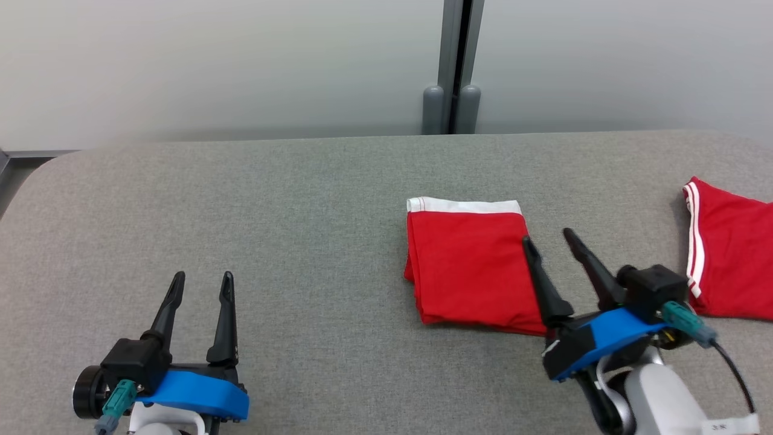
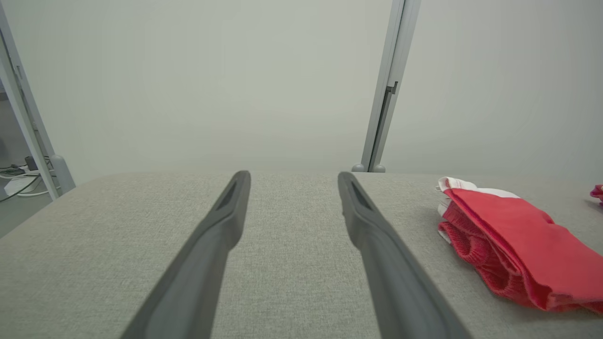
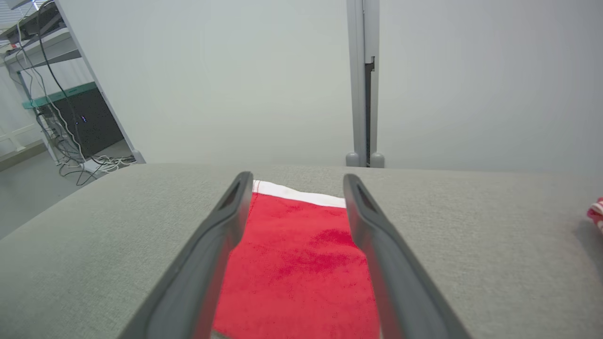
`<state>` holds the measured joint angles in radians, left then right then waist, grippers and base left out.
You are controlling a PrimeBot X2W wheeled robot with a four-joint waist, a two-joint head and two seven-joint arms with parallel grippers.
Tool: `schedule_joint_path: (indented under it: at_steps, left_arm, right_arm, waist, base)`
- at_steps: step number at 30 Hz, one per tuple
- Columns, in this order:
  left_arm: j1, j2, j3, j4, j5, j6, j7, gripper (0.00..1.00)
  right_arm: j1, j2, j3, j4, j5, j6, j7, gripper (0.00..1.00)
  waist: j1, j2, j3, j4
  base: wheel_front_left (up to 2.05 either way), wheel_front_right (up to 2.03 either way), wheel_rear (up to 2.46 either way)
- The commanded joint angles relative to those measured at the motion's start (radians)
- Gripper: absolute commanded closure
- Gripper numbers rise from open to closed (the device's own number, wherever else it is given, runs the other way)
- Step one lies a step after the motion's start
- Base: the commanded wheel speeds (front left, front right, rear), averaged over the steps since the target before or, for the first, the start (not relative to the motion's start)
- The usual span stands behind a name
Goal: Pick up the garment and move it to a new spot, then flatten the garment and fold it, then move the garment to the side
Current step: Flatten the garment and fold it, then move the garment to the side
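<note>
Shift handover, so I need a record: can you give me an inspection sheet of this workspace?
Surface: grey fabric table.
Job's things: red garment, folded, white band at far edge.
Clutter: second red garment with white stripes at the table's right edge.
Grippers: left gripper open, empty; right gripper open over the folded garment.
Cables: black cable at right wrist; loose cables on floor.
Surroundings: pale wall, grey post, shelf.

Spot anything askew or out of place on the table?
Nothing major. The folded red garment lies flat; its layers bulge slightly along the left edge. A second red garment lies apart at the right.
</note>
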<state>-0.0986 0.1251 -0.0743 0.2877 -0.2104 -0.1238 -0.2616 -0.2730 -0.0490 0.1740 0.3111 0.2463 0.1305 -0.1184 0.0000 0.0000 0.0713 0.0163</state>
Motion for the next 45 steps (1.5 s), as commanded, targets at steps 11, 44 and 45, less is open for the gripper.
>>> schedule_joint_path:
  at_steps: [11, 44, 45]
  left_arm:
    - [0.05, -0.004, 0.049, 0.008, 0.006, 0.003, -0.005, 0.0]
    - [0.057, -0.015, 0.071, 0.026, 0.017, -0.002, -0.005, 0.0]
    - [0.054, -0.015, 0.07, 0.025, 0.018, -0.002, -0.005, 0.0]
  right_arm:
    - [0.196, -0.002, -0.214, -0.16, -0.094, 0.001, 0.031, 0.0]
    - [0.22, -0.002, -0.187, -0.098, -0.081, 0.001, 0.025, 0.0]
    - [0.213, -0.002, -0.183, -0.098, -0.084, 0.001, 0.03, 0.0]
  waist:
    - [0.0, 0.0, -0.039, -0.055]
    - [0.0, 0.0, -0.049, -0.07]
    - [0.0, 0.0, -0.045, -0.068]
  base:
    - [0.0, 0.0, 0.0]
    - [0.0, 0.0, 0.0]
    - [0.0, 0.0, 0.0]
